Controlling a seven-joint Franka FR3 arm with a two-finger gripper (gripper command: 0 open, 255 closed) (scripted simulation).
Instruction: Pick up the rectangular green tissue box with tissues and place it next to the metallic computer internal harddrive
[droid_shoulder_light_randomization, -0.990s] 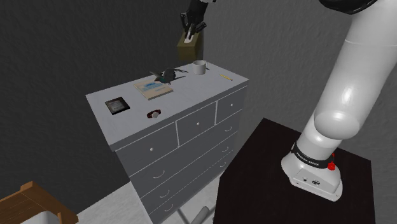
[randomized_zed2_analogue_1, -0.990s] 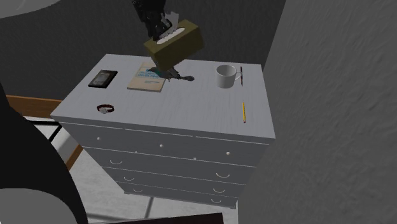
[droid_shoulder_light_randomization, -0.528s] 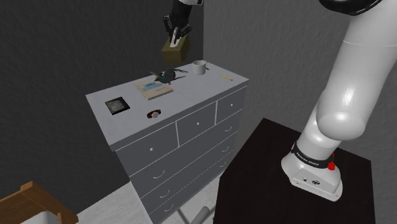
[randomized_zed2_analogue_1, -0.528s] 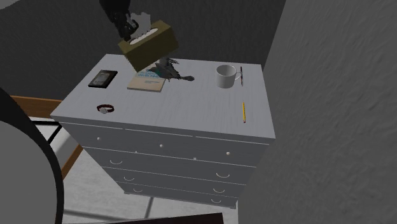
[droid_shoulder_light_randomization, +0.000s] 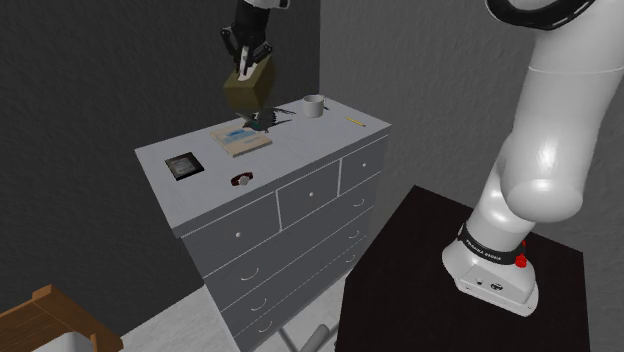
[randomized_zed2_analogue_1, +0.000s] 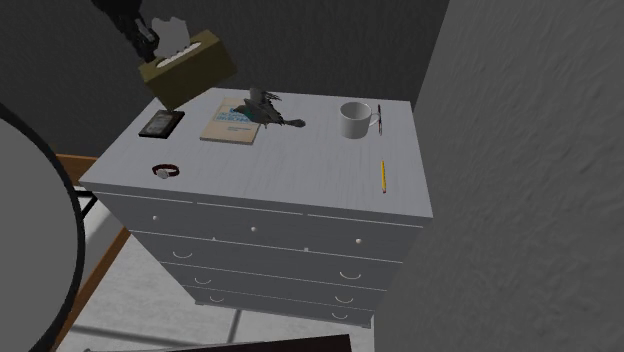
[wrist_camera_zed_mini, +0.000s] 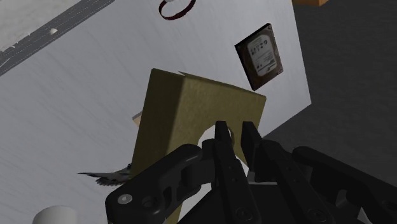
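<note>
One olive-green tissue box (randomized_zed2_analogue_1: 190, 72) is up in the air, clear of the grey dresser (randomized_zed2_analogue_1: 300, 170) and tilted, with white tissue poking out of its top. The black pincer (randomized_zed2_analogue_1: 155, 42) has it, fingers drawn narrow and clamped at the tissue slot; whether they pinch the tissue or the slot's edge is hard to say from the wrist view. Seen in the second exterior view, the box hangs over the dresser's far left corner. Below it lies the dark hard drive (randomized_zed2_analogue_1: 161, 123), flat on the top. Just right of the drive sits a book (randomized_zed2_analogue_1: 231, 120) with a small bird figure (randomized_zed2_analogue_1: 268, 108) at its far right corner. Nearer, a red-strapped wristwatch (randomized_zed2_analogue_1: 165, 171). Over on the right, a white mug (randomized_zed2_analogue_1: 355, 120) and a yellow pencil (randomized_zed2_analogue_1: 382, 176).
</note>
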